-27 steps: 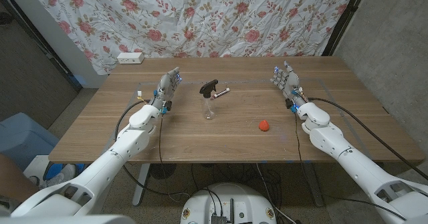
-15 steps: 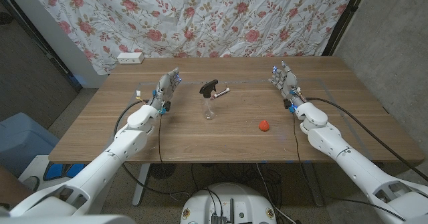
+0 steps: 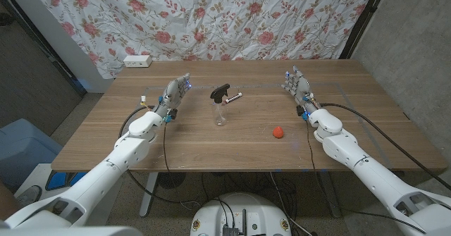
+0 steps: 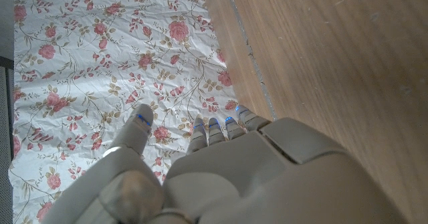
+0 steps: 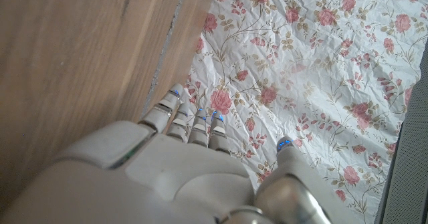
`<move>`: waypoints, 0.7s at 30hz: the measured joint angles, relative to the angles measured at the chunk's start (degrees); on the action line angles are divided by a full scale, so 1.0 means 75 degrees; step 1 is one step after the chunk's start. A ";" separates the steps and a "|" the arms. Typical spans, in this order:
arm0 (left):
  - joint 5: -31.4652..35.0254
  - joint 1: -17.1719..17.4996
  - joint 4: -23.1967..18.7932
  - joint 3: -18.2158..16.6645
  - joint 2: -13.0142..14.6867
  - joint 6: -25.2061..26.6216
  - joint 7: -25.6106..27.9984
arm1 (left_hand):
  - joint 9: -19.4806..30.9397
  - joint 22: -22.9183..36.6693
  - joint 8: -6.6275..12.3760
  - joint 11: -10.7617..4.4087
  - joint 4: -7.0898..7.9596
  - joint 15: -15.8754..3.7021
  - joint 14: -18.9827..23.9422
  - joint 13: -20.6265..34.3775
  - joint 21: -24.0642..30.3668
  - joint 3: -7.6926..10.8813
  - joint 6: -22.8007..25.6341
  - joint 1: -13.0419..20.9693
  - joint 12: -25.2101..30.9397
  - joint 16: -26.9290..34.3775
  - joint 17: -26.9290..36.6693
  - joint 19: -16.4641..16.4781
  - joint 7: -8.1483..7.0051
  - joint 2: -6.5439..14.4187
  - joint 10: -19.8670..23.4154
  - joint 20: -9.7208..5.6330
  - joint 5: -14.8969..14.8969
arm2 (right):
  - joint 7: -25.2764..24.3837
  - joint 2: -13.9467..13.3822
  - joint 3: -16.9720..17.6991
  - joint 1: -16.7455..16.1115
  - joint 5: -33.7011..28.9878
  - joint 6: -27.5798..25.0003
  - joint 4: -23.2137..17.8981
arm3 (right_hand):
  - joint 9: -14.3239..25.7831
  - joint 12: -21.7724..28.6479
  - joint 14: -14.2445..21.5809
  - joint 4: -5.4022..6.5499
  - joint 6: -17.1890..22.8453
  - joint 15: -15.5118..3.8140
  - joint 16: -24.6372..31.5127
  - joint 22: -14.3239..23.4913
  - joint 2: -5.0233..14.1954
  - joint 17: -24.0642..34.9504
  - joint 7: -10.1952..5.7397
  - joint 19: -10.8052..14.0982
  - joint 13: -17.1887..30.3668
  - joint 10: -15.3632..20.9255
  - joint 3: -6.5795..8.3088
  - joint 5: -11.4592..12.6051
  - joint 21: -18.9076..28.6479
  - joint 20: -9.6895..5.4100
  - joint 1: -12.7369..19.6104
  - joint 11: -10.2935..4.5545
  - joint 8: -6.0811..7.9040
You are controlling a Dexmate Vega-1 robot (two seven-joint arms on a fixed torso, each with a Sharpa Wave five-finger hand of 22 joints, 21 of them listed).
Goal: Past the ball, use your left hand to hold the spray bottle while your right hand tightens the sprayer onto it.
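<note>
Your left hand (image 3: 176, 94) holds nothing, its fingers stretched out and apart, above the table (image 3: 106, 141) on the left side, well apart from the spray bottle (image 3: 221, 114). Your right hand (image 3: 299, 87) is likewise empty with its fingers spread, over the right part of the table, also well clear of the bottle.

The clear spray bottle stands upright near the middle of the table, between your two hands. The black sprayer (image 3: 223, 93) sits on its top, tilted, with its nozzle end pointing toward your right side. The red ball (image 3: 279, 132) lies on the table nearer to you than the bottle and off to the right, closer to your right arm.

A white power strip (image 3: 137, 61) rests at the far left edge of the table, before the flowered curtain (image 3: 211, 17).

From each wrist you see the palm side of that hand, fingers extended toward the curtain, beside bare wood.
</note>
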 measured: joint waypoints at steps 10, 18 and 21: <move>-0.0080 0.0163 -0.0211 -0.0027 0.0282 0.0027 -0.0351 | -0.0001 0.0000 0.0000 -0.0067 -0.0157 0.0000 0.0000 -0.0001 0.0000 -0.0032 0.0070 0.0101 0.0000 0.0000 -0.0001 0.0000 -0.0069 -0.0101 0.0066 0.0000 0.0000 | -0.0250 -0.0218 0.0051 -0.0160 -0.0134 -0.0189 -0.0422 | -0.0001 0.0000 0.0000 -0.0020 0.0000 0.0000 -0.0050 -0.0001 0.0000 -0.0035 0.0000 0.0028 0.0001 0.0000 0.0020 0.0000 0.0000 -0.0028 0.0000 0.0000 0.0000; -0.0135 0.0245 -0.0346 -0.0029 0.0622 0.0098 -0.0800 | -0.0001 -0.0001 0.0000 -0.0150 -0.0243 0.0001 0.0000 -0.0001 0.0000 -0.0056 0.0081 0.0211 0.0000 0.0000 -0.0001 0.0000 -0.0138 -0.0212 0.0065 0.0001 0.0000 | -0.0414 -0.0333 0.0093 -0.0296 -0.0201 -0.0300 -0.0690 | -0.0001 0.0000 0.0000 -0.0043 0.0000 0.0000 -0.0050 -0.0001 0.0000 -0.0071 0.0001 0.0027 -0.0035 -0.0001 -0.0002 0.0000 0.0000 -0.0028 -0.0001 0.0000 0.0000; -0.0153 0.0245 -0.0347 -0.0029 0.0729 0.0099 -0.0996 | -0.0001 -0.0001 0.0000 -0.0220 -0.0252 0.0001 0.0000 -0.0001 0.0000 -0.0064 0.0081 0.0282 0.0000 0.0000 -0.0001 0.0000 -0.0191 -0.0282 0.0052 0.0001 0.0000 | -0.0478 -0.0364 0.0112 -0.0353 -0.0225 -0.0324 -0.0789 | -0.0001 0.0000 0.0033 -0.0042 0.0000 0.0033 -0.0049 -0.0001 0.0000 -0.0071 0.0001 0.0027 -0.0034 -0.0001 -0.0002 0.0000 0.0026 -0.0027 -0.0001 0.0000 0.0000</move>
